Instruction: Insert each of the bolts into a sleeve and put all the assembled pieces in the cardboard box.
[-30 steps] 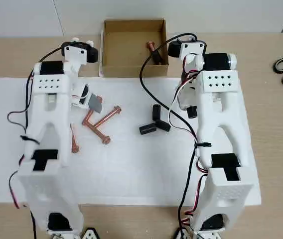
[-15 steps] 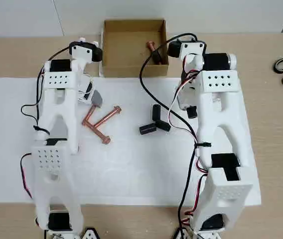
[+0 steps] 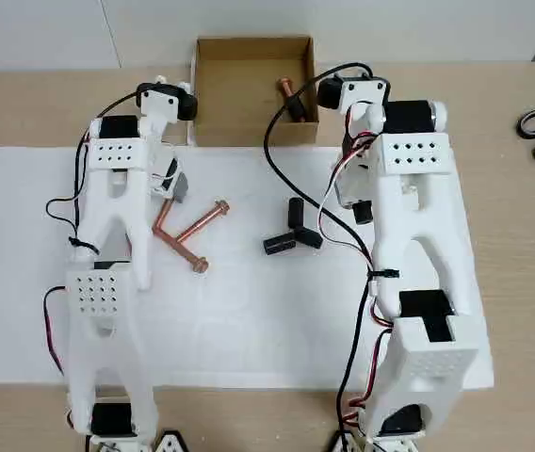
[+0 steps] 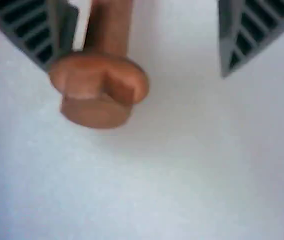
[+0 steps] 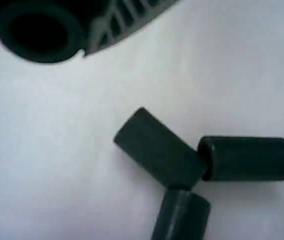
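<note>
Straddling a bolt (image 4: 99, 85): left jaws apart, head between them, close by one side, shank running up into the gap. Lined up to close on the shank, I'd say. Right jaws clamped on a sleeve (image 5: 42, 31), bore facing out, probably so the bolt can be fed in. Three loose sleeves (image 5: 157, 147) lie on the paper (image 3: 249, 320) just beyond those jaws. One assembled piece (image 3: 291, 97) sits in the cardboard box (image 3: 253, 135), well past both.

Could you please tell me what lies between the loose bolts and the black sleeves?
Only bare white sheet separates the bolts and the sleeves, as the high view shows.
</note>
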